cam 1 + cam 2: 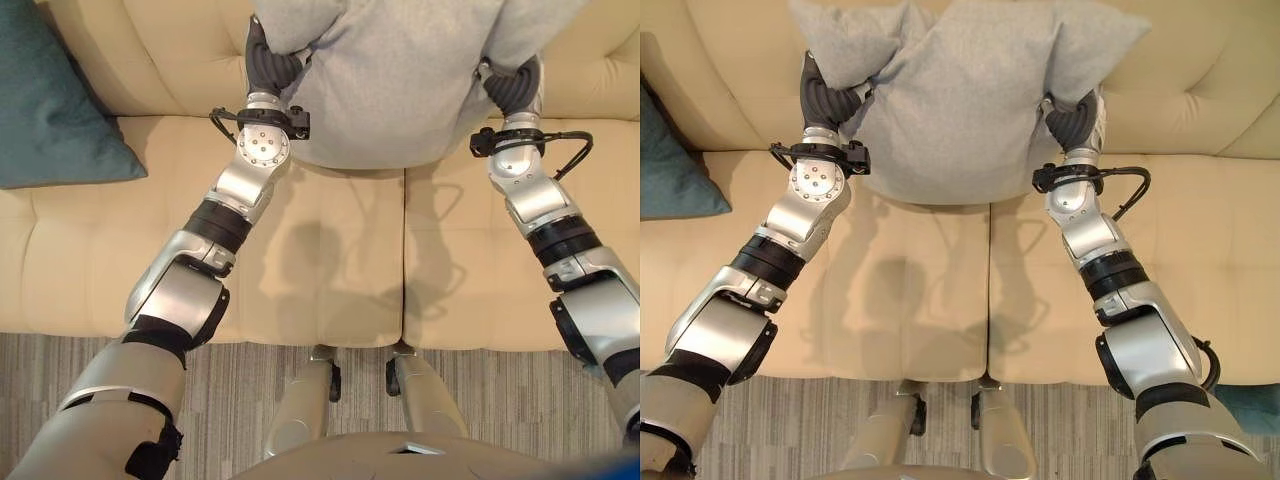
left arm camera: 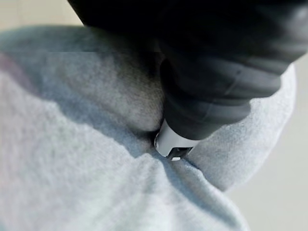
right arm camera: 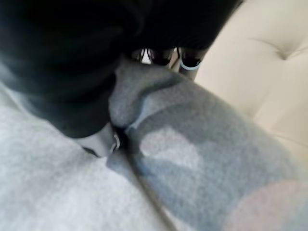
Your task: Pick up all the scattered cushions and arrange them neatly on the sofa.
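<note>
— Where is the grey cushion (image 1: 960,100)?

— It is held up between the two hands, against the backrest of the cream sofa (image 1: 1200,80), its lower edge hanging just over the seat where the two seat pads meet.

— And the left hand (image 1: 830,100)?

— It grips the cushion's left side. In the left wrist view its thumb (image 2: 174,144) digs into the grey cloth, which bunches round it, so the hand is clamped on the cushion.

— The right hand (image 1: 1075,118)?

— It has the cushion's right side. The right wrist view shows the cloth pinched into a fold at the thumb (image 3: 103,142), with the dark tips of the fingers (image 3: 166,55) curled over the edge beyond. It too is closed on the cushion.

— Anything else on the sofa?

— A teal cushion (image 1: 55,100) leans against the backrest at the far left, well apart from the grey one. A striped grey rug (image 1: 240,385) lies in front of the sofa.
</note>
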